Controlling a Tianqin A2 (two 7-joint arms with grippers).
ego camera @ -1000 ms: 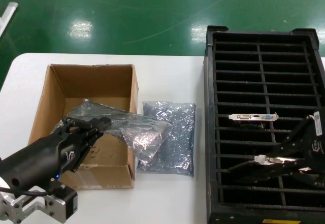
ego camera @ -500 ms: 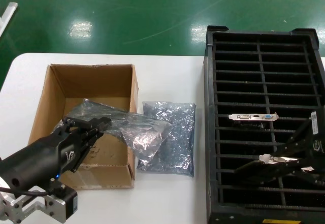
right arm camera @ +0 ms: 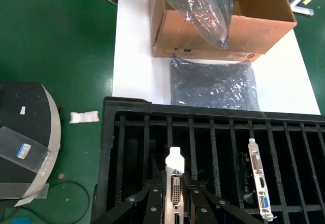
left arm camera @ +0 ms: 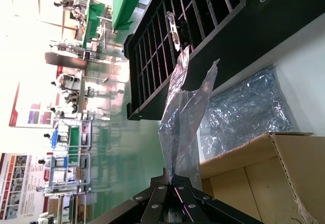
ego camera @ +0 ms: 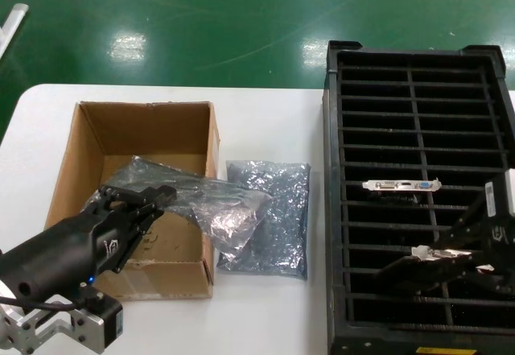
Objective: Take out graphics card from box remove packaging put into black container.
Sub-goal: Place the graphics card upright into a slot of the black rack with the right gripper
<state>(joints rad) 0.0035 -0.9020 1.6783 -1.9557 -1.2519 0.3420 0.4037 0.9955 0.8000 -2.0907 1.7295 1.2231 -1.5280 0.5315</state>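
My left gripper (ego camera: 165, 194) is shut on a crinkly silver antistatic bag (ego camera: 213, 202) and holds it over the cardboard box (ego camera: 88, 130); the bag hangs past the box's right wall. In the left wrist view the bag (left arm camera: 185, 117) rises from my shut fingertips (left arm camera: 170, 176). A second bag (ego camera: 269, 218) lies flat on the table beside the box. My right gripper (ego camera: 438, 254) is shut on a graphics card (right arm camera: 174, 183) by its silver bracket, low over the near slots of the black container (ego camera: 338, 210). A second card (ego camera: 402, 185) with a blue port stands in a slot farther back.
The white table (ego camera: 265, 105) ends at a green floor behind. The box and the container stand a bag's width apart. In the right wrist view a round grey base (right arm camera: 25, 132) and scraps lie on the floor beside the container.
My right gripper has carried the card a little toward the near right of the container and lower. The left arm and its bag have not moved.
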